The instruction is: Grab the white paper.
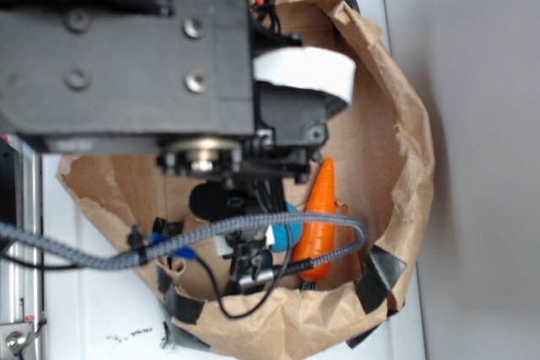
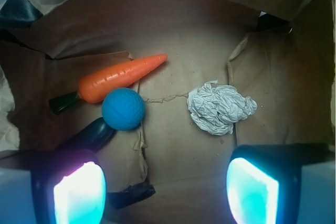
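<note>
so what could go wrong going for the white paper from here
1. The white paper sits right of the centre between the open fingers, so a straight descent of the gripper may clip only its edge.
2. The brown paper bag floor is creased and torn; the fingers could snag it.
3. The blue ball lies near the left finger's path and could roll.

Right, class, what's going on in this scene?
A robot arm hangs over an open brown paper bag, its gripper open and holding nothing. On the bag's floor lie a crumpled white paper, a blue ball and a toy carrot. The white paper lies apart from the others, not yet grasped.
</note>
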